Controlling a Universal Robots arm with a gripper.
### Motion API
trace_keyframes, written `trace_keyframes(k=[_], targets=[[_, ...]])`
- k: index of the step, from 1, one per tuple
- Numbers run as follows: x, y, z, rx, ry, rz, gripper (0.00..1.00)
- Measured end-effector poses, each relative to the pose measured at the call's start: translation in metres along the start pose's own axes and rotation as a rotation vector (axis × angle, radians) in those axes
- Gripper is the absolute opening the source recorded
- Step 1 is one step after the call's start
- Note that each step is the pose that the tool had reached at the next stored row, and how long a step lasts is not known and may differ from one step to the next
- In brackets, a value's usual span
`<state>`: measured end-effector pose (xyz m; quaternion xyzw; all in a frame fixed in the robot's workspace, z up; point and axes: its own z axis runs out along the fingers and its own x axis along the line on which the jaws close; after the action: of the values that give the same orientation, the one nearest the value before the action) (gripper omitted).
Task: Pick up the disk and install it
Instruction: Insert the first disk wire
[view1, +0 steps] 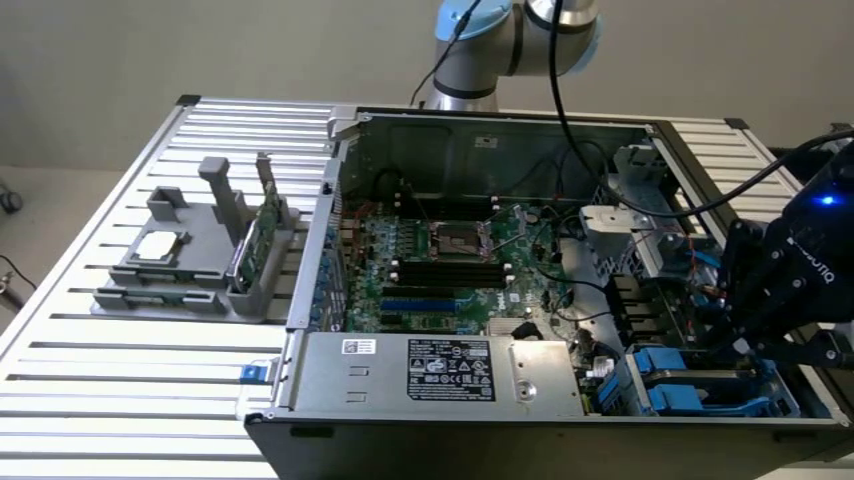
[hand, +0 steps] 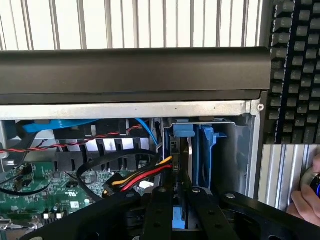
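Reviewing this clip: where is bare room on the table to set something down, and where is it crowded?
Free: the slatted table in front of the grey fixture, and the strip behind it. Crowded: the open computer case, packed with motherboard and cables, tightest at the blue drive bays where the gripper works.

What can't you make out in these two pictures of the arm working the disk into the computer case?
- The disk: wrist view, seen edge-on in its blue carrier; its faces and lower end are hidden by the gripper closed on it.
- Exterior view: the drive bay is mostly in view, but how far the disk is seated is unclear.
- A person's hand: cut off by the wrist view's edge; what it holds is unreadable.
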<state>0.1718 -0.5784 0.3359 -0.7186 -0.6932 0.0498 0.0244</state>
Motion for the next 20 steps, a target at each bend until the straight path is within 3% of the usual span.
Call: trace_keyframes(k=[12, 20], targets=[[0.0057, 0.0001, 0.0025, -0.0006, -0.0196, 0.003, 0.17], [0.0058, 0.0011, 0.0029, -0.0007, -0.0239, 0.004, 0.17]])
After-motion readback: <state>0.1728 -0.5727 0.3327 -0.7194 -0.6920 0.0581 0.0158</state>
